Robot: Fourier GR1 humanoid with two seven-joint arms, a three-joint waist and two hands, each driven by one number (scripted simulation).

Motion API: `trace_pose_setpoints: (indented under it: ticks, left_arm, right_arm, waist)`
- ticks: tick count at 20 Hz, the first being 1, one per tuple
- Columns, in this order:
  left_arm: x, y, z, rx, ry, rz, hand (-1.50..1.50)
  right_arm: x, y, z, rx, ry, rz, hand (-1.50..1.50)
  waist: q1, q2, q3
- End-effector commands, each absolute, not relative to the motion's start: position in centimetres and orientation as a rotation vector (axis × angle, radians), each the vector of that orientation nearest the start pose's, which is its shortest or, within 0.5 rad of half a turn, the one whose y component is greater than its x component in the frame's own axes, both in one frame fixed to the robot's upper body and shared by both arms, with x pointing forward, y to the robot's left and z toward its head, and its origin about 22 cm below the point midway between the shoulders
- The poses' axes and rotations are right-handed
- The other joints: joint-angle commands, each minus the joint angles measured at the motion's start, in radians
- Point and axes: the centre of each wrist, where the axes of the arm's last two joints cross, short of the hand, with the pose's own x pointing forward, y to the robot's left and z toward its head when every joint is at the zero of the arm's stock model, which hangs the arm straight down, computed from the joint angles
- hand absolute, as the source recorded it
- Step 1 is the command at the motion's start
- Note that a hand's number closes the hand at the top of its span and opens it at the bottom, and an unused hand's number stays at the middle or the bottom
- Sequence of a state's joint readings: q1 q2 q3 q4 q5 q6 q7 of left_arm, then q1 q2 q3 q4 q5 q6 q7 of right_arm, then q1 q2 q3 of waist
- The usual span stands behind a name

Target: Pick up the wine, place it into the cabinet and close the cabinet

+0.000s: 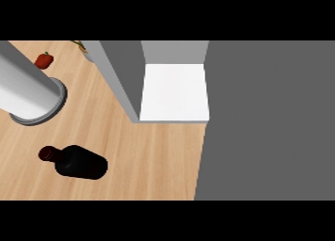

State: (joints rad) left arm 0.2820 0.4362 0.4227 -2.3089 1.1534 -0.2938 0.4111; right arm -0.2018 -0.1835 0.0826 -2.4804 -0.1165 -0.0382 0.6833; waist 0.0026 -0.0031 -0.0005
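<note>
Wine (74,161) sits dark and untouched on the near-left bench (149,155); we see no hand, so its state is unknown to us. Cabinet (174,92) stands open, far right of it. We judge the pickup unstarted: next, reach and grasp the bottle.

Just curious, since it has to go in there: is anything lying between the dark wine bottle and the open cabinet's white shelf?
No. In the head view, only bare wooden counter separates the wine bottle from the cabinet.
</note>
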Motion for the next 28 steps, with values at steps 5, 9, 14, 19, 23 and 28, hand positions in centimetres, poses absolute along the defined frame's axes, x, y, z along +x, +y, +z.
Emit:
trace_pose_setpoints:
  ticks: [5,9,14,19,23,28]
  left_arm:
    - [15.5,34.5,19.3,-0.551,-1.765,-0.083,-1.5]
    - [15.2,33.7,18.2,-0.542,-1.736,-0.064,-1.5]
    - [16.7,33.1,16.0,-0.491,-1.751,-0.019,-1.5]
    - [17.4,32.9,14.8,-0.442,-1.737,0.002,-1.5]
    - [18.7,32.8,14.8,-0.431,-1.741,-0.008,-1.5]
    - [19.3,33.1,11.5,-0.397,-1.682,-0.036,-1.5]
  right_arm:
    - [12.4,-21.1,25.8,0.195,-1.981,0.256,-1.5]
    - [12.1,-20.8,25.4,0.181,-1.987,0.258,-1.5]
    - [13.4,-20.8,27.1,0.162,-1.985,0.28,-1.5]
    - [13.2,-20.7,28.1,0.163,-1.99,0.273,-1.5]
    - [15.6,-20.0,28.3,0.174,-1.974,0.273,-1.5]
    - [12.9,-21.5,28.8,0.172,-2.0,0.28,-1.5]
  waist:
    - [-0.014,0.001,0.0]
    - [-0.008,0.001,0.0]
    - [-0.009,0.001,0.0]
    - [-0.007,0.0,-0.001]
    - [-0.003,0.002,0.0]
    - [-0.012,0.0,0.0]
